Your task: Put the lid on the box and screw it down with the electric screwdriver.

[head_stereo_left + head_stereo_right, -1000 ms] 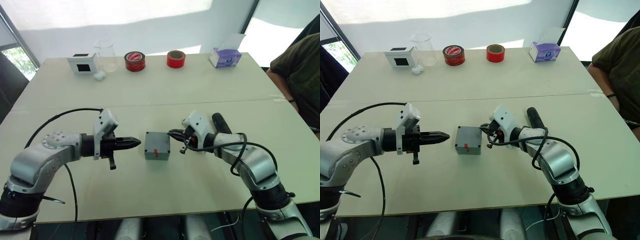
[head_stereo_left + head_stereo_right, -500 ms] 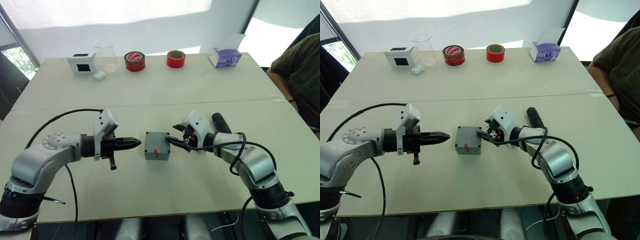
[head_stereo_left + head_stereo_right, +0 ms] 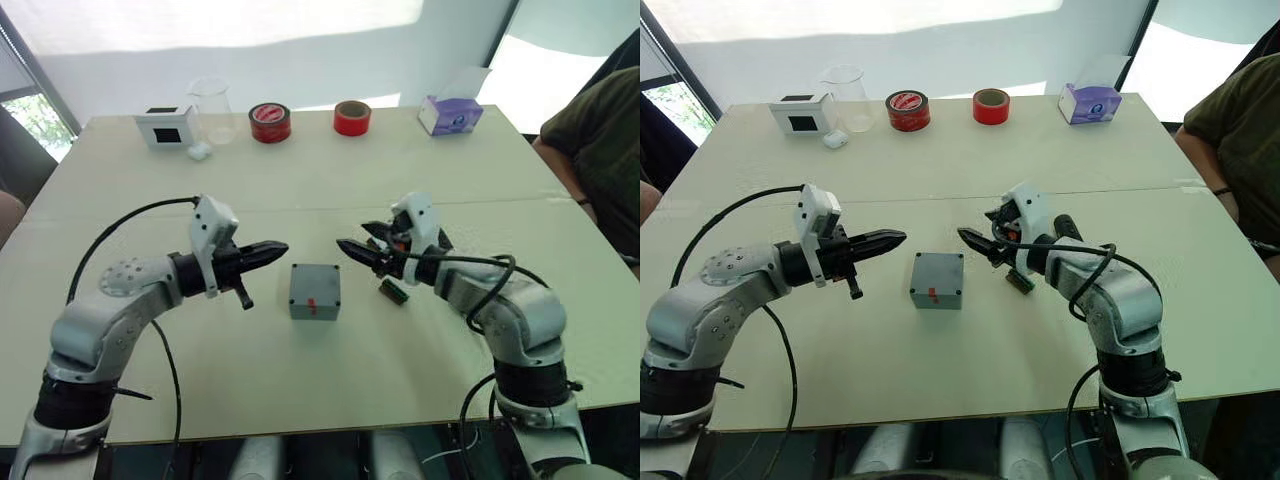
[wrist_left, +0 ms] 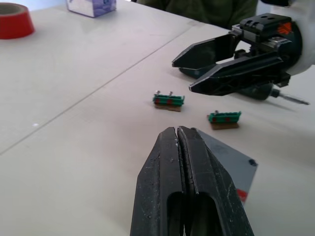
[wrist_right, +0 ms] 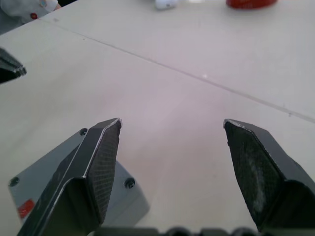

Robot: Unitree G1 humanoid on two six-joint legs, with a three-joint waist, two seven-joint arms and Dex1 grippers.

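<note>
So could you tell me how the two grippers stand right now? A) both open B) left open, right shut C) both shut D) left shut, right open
D: the left gripper has its fingers pressed together, while the right gripper has its fingers partly open to the right of the box.

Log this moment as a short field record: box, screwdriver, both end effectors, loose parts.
box: grey box on the table, lid seated on top, red mark on its near wall
screwdriver: black screwdriver lying on the table behind the right end effector
left end effector: shut, empty, above the table left of the box
right end effector: open, empty, above the table right of the box
loose parts: two green terminal blocks beside the box
</note>
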